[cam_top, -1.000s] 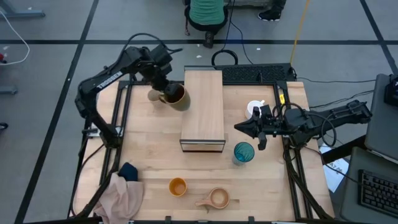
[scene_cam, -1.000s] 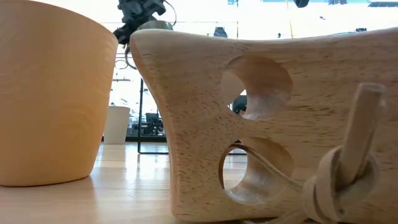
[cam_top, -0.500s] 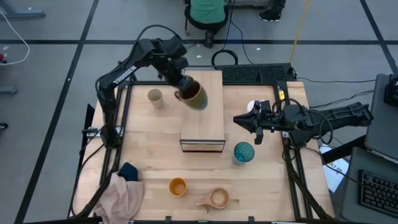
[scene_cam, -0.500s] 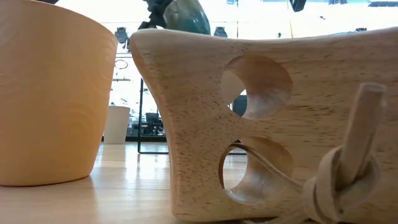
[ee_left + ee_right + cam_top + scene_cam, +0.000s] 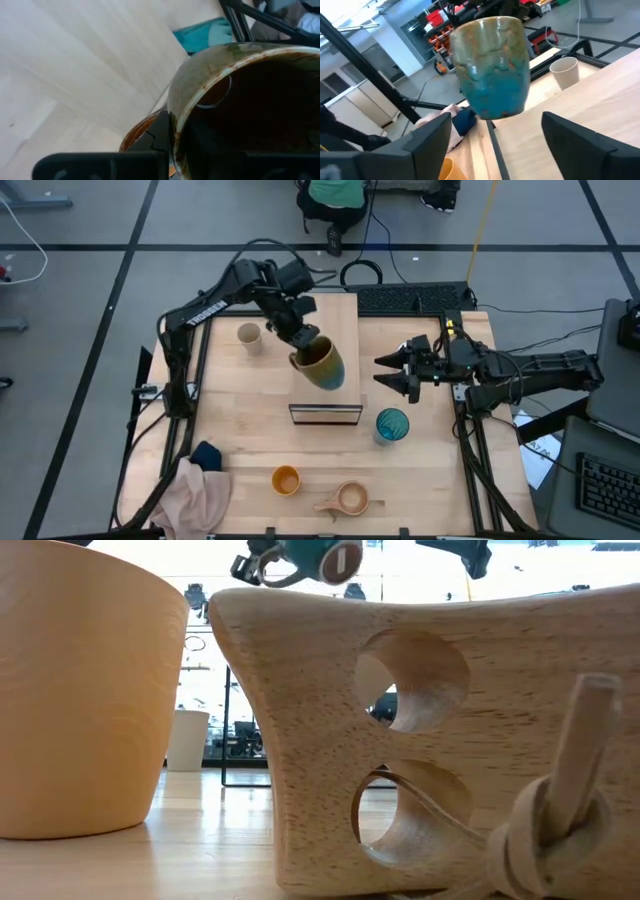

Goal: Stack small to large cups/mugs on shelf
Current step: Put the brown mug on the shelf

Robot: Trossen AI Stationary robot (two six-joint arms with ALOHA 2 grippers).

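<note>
The glazed olive-brown and teal ceramic mug [image 5: 322,364] hangs tilted above the long light-wood shelf box [image 5: 327,320], its rim pinched between the pressed-together jaws of the left gripper [image 5: 300,341]. Facing it, beside the shelf, the right gripper [image 5: 388,372] holds its jaws spread and empty. A rim-only pinch could let the mug swing or slip during a handover. The white mug is hidden behind the right arm.

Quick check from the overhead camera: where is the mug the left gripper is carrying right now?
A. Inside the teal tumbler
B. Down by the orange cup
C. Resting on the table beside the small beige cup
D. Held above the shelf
D: the left gripper holds the mug over the shelf, tilted and not yet set down.
</note>
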